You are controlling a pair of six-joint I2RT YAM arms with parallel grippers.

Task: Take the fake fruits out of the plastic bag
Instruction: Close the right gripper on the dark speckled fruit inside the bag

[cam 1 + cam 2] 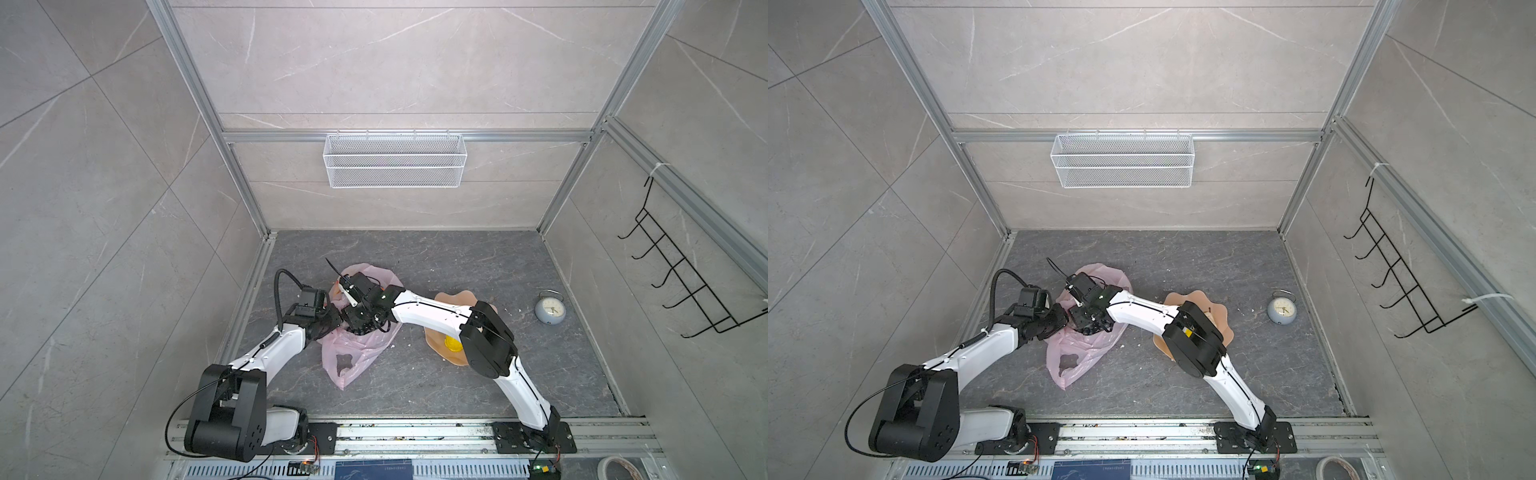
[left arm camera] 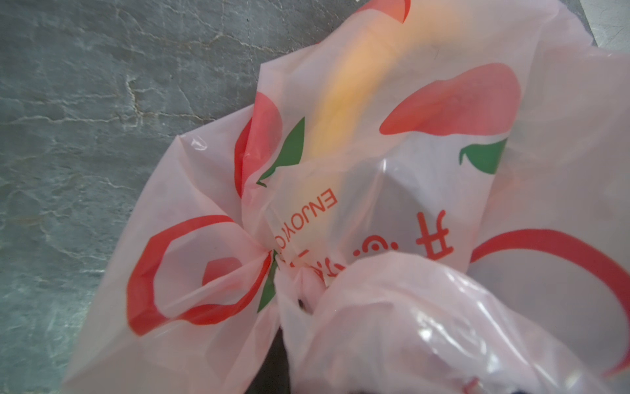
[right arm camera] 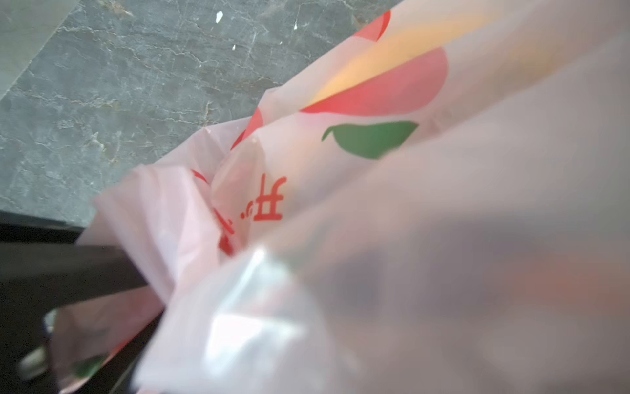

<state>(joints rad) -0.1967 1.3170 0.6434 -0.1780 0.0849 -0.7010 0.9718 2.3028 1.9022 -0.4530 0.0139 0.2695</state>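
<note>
Judging handling first: thin translucent pale-pink plastic bag [image 1: 353, 353] looks feather-light, limp, crinkly and slippery. The film probably slides and collapses under a grip and may tear if yanked. Best hold is bunched film at the mouth or a loop handle, not the flat side. Fruits inside look light, rigid and smooth, so they likely roll. Bag lies crumpled near left edge of dark grey stone surface [image 1: 457, 257], loop handle toward front edge. Print is red peach shapes, green leaves and red lettering. Long yellow plastic banana [image 2: 344, 92] shows blurred through the film; other fruits inside unreadable. Left gripper [image 1: 334, 322] jaws narrow, pinching puckered film. Right gripper [image 1: 361, 328] is buried in bag, jaw width cannot tell. Yellow plastic lemon [image 1: 453, 343] already sits on peach scalloped plate [image 1: 436, 351], apart from bag.
</note>
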